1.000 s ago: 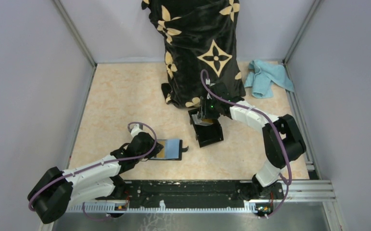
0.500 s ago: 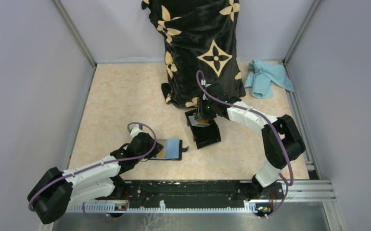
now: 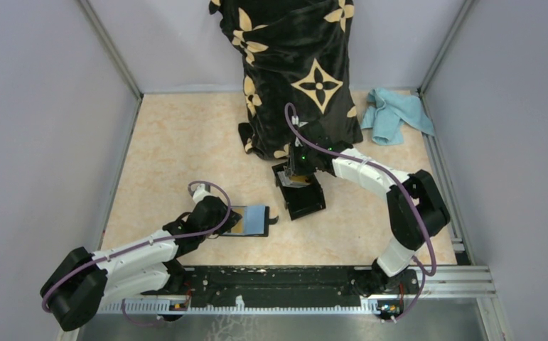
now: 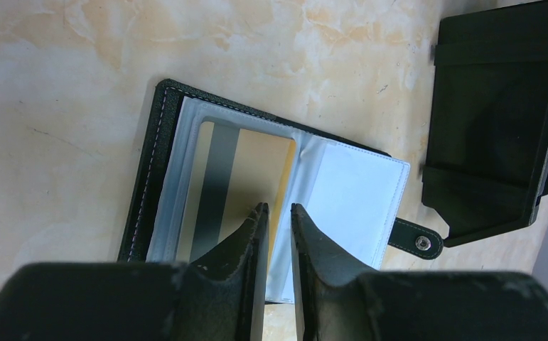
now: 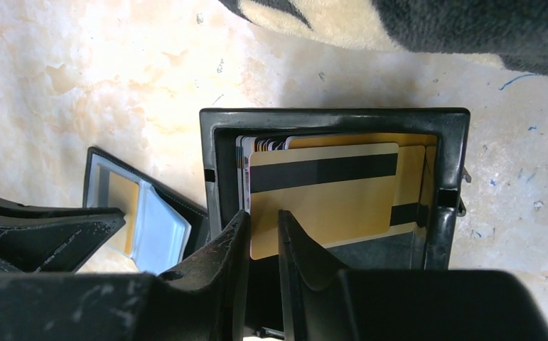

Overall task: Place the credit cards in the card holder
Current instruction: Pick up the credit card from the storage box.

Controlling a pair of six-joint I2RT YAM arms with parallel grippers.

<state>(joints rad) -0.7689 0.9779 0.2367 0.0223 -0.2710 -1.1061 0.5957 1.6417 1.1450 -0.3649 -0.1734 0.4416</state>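
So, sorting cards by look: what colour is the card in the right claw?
Gold card with a black magnetic stripe, clearest in the right wrist view.

From high behind the bases we looked down over the whole surface [image 3: 185, 142]; both wrist views hovered close, sharing the card holder [image 4: 271, 206].

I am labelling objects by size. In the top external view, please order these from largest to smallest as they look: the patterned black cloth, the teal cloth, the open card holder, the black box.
1. patterned black cloth
2. teal cloth
3. card holder and black box: they look about alike, and the arms cover part of each, so I do not rank them.
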